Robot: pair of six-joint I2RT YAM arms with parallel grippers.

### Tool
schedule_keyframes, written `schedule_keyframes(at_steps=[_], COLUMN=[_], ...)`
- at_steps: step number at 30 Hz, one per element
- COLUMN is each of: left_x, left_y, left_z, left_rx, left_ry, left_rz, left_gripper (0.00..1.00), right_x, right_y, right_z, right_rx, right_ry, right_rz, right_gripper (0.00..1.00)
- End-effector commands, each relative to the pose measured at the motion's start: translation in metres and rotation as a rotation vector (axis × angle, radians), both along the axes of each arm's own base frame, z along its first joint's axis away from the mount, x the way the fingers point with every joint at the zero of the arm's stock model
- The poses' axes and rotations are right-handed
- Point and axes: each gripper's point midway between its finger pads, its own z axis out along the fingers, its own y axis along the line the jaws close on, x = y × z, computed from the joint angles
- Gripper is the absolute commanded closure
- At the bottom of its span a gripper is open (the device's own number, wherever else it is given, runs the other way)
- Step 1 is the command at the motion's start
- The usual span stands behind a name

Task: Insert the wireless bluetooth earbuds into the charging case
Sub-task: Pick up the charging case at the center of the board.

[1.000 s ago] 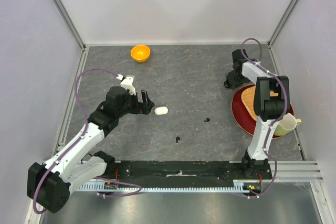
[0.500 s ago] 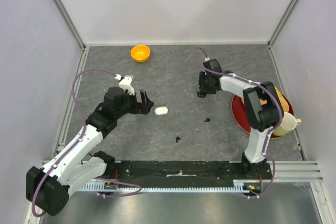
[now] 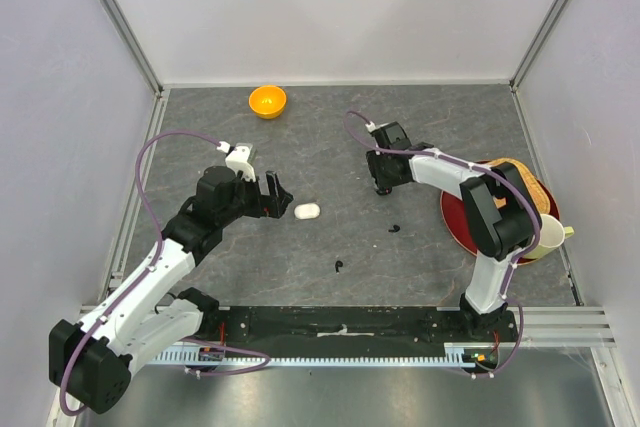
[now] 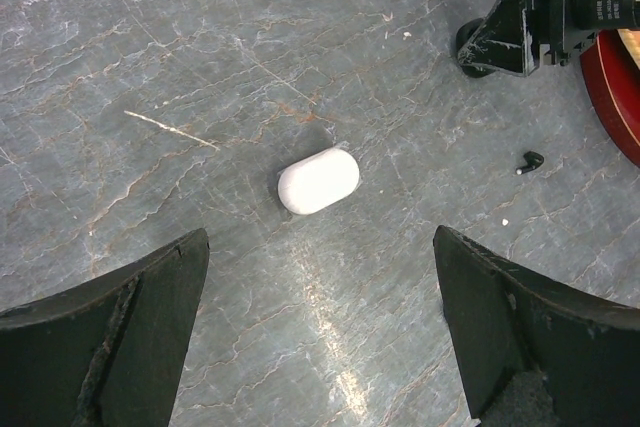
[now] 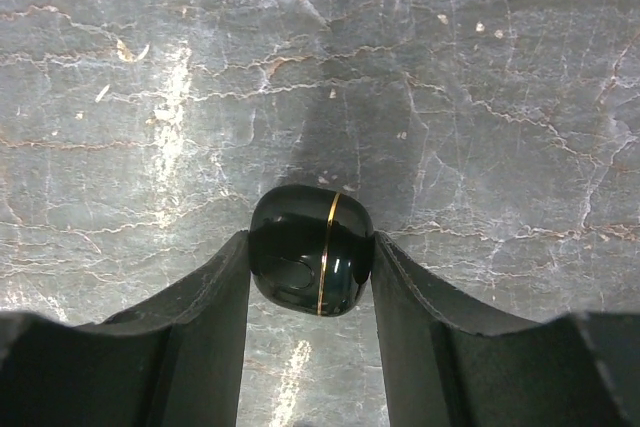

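Case (image 5: 300,259): glossy blk, rounded, gold-striped.

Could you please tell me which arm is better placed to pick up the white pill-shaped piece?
Left, probably. The left tool is open and empty, with the white pill-shaped piece lying just ahead of its gap; the right tool is shut on the charging case, farther away.

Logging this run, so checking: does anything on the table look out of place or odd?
A black earbud and a second black earbud lie loose on the table, apart from each other and from the charging case, which the right gripper clamps. Nothing looks damaged.
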Motion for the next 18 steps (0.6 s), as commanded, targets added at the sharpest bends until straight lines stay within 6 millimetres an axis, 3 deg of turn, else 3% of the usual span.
schedule_keyframes(at_steps=[1, 4, 9, 10, 18], left_x=[0.005, 0.005, 0.005, 0.006, 0.005], left_y=[0.004, 0.004, 0.003, 0.002, 0.001], left_z=[0.011, 0.011, 0.010, 0.010, 0.009], left_rx=[-0.015, -0.013, -0.015, -0.016, -0.018], left_ry=[-0.034, -0.035, -0.029, -0.028, -0.024], left_rz=[0.030, 0.031, 0.028, 0.027, 0.022], left_gripper=[0.01, 0.01, 0.01, 0.01, 0.01], right_x=[0.001, 0.001, -0.001, -0.001, -0.003], right_y=[0.003, 0.005, 0.005, 0.003, 0.003], right_z=[0.006, 0.004, 0.007, 0.007, 0.017], right_rx=[-0.024, -0.018, -0.008, -0.008, 0.024], right_ry=[-0.047, -0.053, -0.065, -0.070, -0.104], right_rz=[0.017, 0.008, -0.008, -0.013, -0.044], right_gripper=[0.48, 0.46, 0.36, 0.29, 0.27])
